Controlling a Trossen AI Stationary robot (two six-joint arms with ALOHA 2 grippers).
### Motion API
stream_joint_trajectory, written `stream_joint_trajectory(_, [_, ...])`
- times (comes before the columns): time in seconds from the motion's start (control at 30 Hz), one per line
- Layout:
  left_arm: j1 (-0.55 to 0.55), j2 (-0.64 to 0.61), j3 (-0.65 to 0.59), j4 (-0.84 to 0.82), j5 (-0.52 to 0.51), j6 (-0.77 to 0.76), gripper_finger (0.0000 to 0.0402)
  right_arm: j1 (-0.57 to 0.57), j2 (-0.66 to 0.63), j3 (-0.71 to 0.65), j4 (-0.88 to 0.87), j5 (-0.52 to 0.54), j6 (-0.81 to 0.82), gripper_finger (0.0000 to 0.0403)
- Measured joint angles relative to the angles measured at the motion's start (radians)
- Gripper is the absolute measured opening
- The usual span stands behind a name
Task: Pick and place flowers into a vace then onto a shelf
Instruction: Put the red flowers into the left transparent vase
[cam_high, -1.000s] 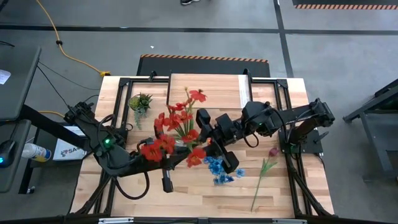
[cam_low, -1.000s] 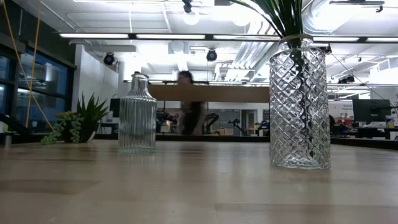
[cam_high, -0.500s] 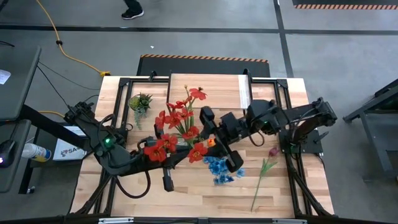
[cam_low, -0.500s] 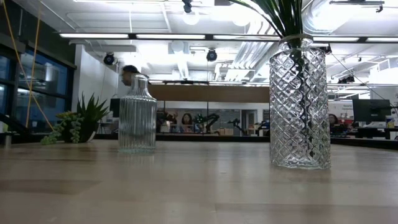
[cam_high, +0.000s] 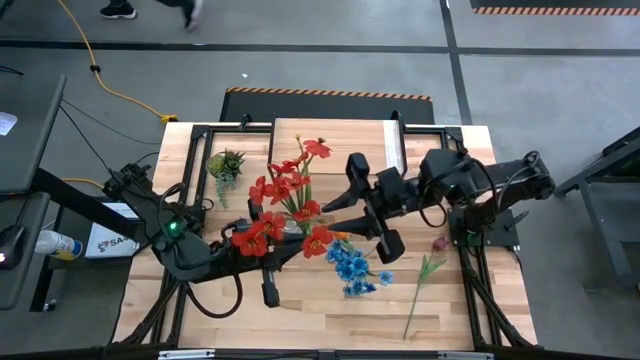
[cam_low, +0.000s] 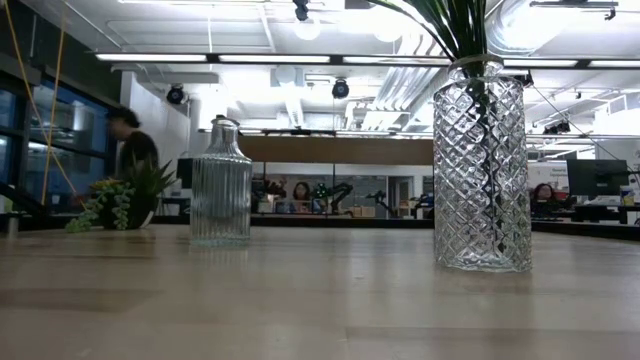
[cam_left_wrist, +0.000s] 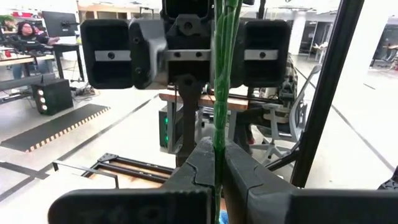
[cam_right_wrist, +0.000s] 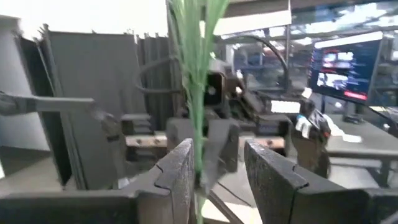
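Stems of the red flowers (cam_high: 285, 195) sit clenched in our left claw (cam_left_wrist: 217, 163), steadying the bunch over the vase (cam_low: 481, 165) at mid-worktop (cam_high: 300, 310). Our right claw (cam_right_wrist: 214, 167) stands released beside the stems. Blue flowers (cam_high: 352, 270) and pink bud (cam_high: 439, 243) lie nearby; the shelf (cam_high: 335, 140) waits behind.

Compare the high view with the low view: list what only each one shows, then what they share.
Only the high view: both arms, the left hand shut on the green stems, the right hand near it, the red flowers, the blue flowers, the pink bud lying on the table, and the shelf.
Only the low view: the ribbed bottle, the diamond-cut vase and the room behind.
Both: the wooden table and the potted plant.
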Motion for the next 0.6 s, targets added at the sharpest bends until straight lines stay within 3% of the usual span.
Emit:
stream_joint_trajectory(0.23, [-0.023,0.0,0.0,-0.019,0.185,-0.031,0.0041,0.001,-0.037,0.0,-0.163,0.0,0.033,0.0134])
stream_joint_trajectory(0.43, [-0.113,0.002,0.0,-0.091,0.203,-0.076,0.0041,0.002,-0.083,0.0,-0.328,0.005,0.045,0.0135])
stream_joint_trajectory(0.6, [-0.184,0.009,0.0,-0.023,0.254,-0.001,0.0041,0.002,-0.119,0.0,-0.365,0.036,0.02,0.0134])
